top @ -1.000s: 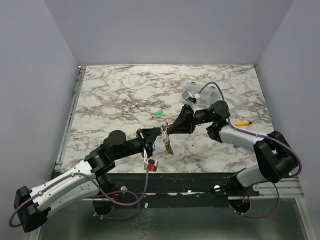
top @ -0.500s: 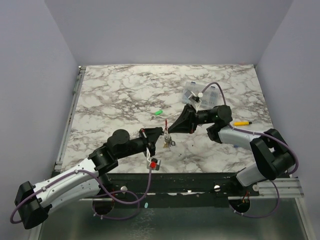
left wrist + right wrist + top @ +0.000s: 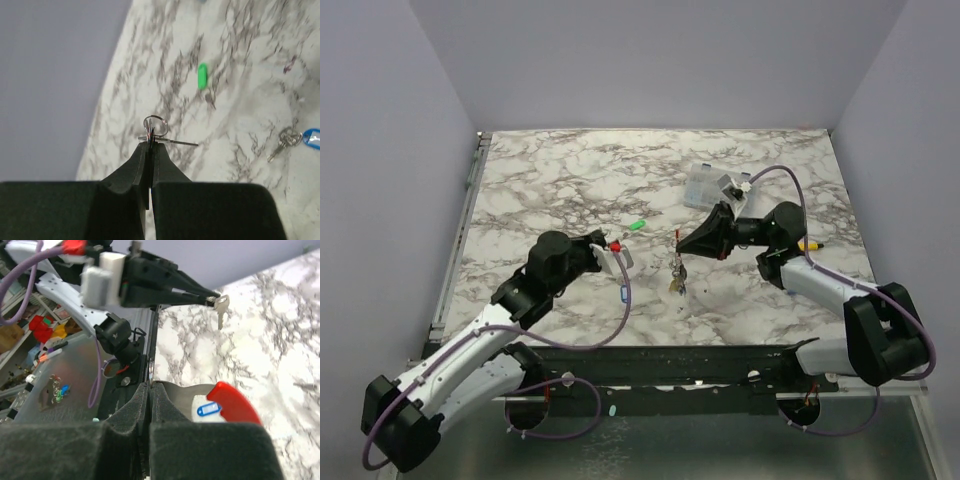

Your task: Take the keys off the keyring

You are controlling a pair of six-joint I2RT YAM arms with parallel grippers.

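Observation:
My left gripper [image 3: 624, 251] is shut on the keyring [image 3: 155, 123], a thin wire loop sticking out of its tips [image 3: 150, 142]. One key [image 3: 180, 143] still hangs from that loop and also shows in the right wrist view [image 3: 222, 307]. My right gripper [image 3: 683, 247] is shut [image 3: 150, 386] on a flat grey metal key [image 3: 190, 396] with a red plastic end [image 3: 231, 402]. A small bunch of keys [image 3: 675, 286] with a blue tag [image 3: 312, 138] is below the right gripper, between the two arms. A loose green tag [image 3: 638, 225] lies on the table beyond them.
The clear compartment box [image 3: 708, 186] stands at the back right, behind the right arm. A yellow item [image 3: 804, 245] lies by the right arm's elbow. The marble table [image 3: 550, 180] ends at a metal rail on the left and at the front.
The two grippers were tip to tip over the key bunch and have drawn apart. The left one pulled back left with the ring and one key. The right one moved right.

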